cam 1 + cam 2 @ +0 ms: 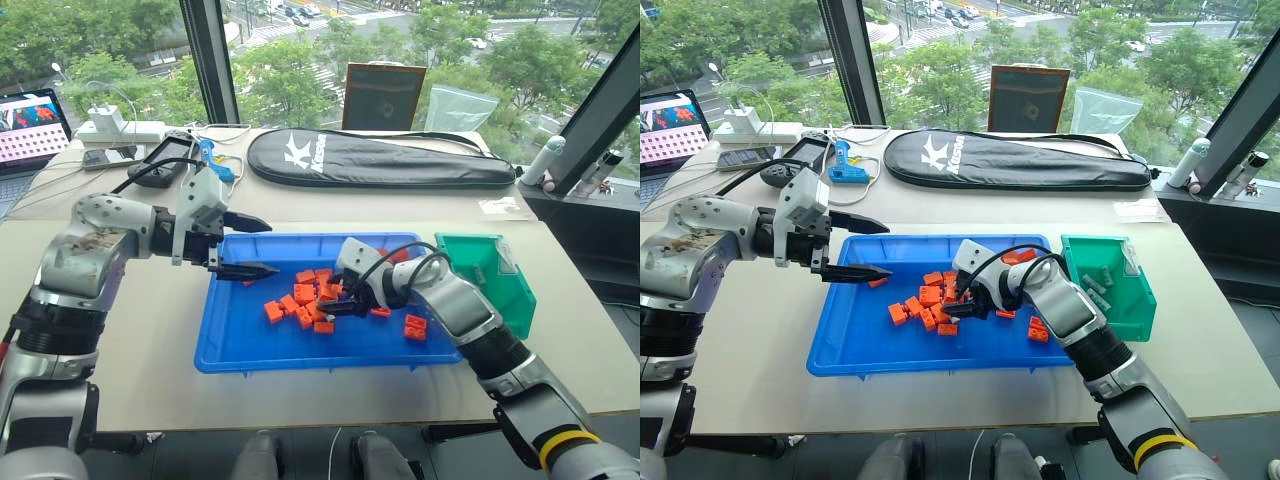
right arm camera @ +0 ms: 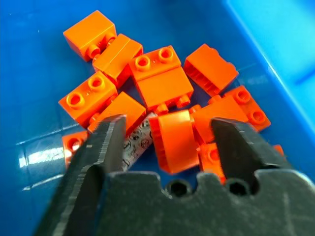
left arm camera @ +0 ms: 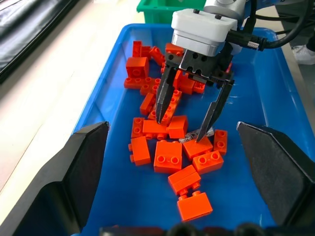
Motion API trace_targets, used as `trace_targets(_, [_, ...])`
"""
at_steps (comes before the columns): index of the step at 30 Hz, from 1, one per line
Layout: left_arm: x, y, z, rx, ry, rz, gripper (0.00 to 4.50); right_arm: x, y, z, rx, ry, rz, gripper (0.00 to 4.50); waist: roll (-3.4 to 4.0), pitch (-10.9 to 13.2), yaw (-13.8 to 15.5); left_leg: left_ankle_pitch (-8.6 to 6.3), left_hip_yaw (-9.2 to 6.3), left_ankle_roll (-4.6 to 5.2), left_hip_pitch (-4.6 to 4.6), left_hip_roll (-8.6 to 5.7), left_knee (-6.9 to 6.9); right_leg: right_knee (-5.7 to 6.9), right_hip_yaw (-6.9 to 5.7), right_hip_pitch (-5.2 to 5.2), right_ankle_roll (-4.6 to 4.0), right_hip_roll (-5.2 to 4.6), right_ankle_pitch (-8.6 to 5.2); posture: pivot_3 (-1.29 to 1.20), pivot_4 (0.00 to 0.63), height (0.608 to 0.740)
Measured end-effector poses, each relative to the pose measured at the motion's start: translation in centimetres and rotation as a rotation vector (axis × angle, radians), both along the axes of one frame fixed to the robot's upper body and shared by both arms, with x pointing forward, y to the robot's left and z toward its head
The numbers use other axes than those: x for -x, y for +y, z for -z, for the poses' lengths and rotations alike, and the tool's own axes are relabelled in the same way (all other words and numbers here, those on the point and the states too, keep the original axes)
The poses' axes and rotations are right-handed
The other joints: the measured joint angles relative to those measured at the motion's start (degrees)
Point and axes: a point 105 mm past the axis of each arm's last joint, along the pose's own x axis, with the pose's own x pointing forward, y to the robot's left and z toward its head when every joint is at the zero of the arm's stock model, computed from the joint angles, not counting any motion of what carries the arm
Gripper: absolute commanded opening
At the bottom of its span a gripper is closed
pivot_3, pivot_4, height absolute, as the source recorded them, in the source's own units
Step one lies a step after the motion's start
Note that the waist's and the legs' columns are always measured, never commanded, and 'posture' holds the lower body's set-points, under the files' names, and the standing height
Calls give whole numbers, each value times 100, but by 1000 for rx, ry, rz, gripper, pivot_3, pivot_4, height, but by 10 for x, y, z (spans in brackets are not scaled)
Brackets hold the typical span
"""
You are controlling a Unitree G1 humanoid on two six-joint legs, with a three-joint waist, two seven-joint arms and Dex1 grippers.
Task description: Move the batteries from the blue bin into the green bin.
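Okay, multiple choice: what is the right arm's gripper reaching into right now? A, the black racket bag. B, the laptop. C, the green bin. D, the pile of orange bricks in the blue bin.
D: the right gripper hangs with jaws apart over the orange bricks inside the blue bin, a battery lying among them.
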Motion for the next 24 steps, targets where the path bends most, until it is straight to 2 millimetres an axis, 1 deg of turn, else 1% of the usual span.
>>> trace_targets(1, [0,0,0,0,-1,-1,4500,1,1,1,-2,4,-7,1441,0,0,0,0,0,0,1,0,0,1,0,0,0,0,0,0,150,734])
trace_targets(5, [0,0,0,0,-2,-1,4500,1,1,0,-5,14,-9,182,0,0,3,0,0,0,1,0,0,1,0,0,0,-1,0,0,150,734])
trace_targets(6, [0,0,0,0,-2,-1,4500,1,-1,-1,-10,19,-1,86,0,0,4,0,0,0,0,0,0,2,0,0,0,-1,0,0,150,734])
trace_targets(9, [0,0,0,0,-2,-1,4500,-4,-12,-9,-30,15,39,86,0,0,12,0,0,0,0,0,0,1,0,0,0,-2,0,0,150,734])
trace_targets(13, [0,0,0,0,-2,-1,4500,-16,-36,-22,7,-44,106,86,0,0,8,0,2,0,0,-1,0,1,0,-1,0,-2,0,0,150,734])
trace_targets(15, [0,-1,0,2,-1,1,4500,-24,-52,-26,38,-74,156,86,0,0,8,0,1,0,0,-1,0,-1,0,-1,0,-2,0,0,150,734])
trace_targets(17, [0,-1,0,2,-1,0,4500,-26,-58,-29,19,-67,187,86,0,0,6,0,2,0,0,-1,-1,0,1,-2,0,-1,0,0,150,734])
trace_targets(18, [0,-1,0,2,-1,1,4500,-26,-58,-32,-11,-53,195,86,0,0,2,0,1,0,0,0,-2,0,1,-2,0,0,0,0,150,734])
trace_targets(21, [0,-2,1,1,1,4,4500,-18,-48,-36,-51,-19,161,707,0,0,-22,0,-1,0,1,2,-5,3,2,-2,0,4,0,0,150,734])
trace_targets(22, [0,-2,1,1,1,5,4500,-14,-45,-35,-56,-9,145,1088,0,0,-21,0,0,0,1,2,-5,3,2,-3,0,3,0,0,150,734])
trace_targets(24, [0,-2,2,1,2,4,4500,-4,-35,-33,-61,20,102,1702,0,0,-12,0,0,0,0,1,-4,2,1,-3,0,1,0,0,150,734])
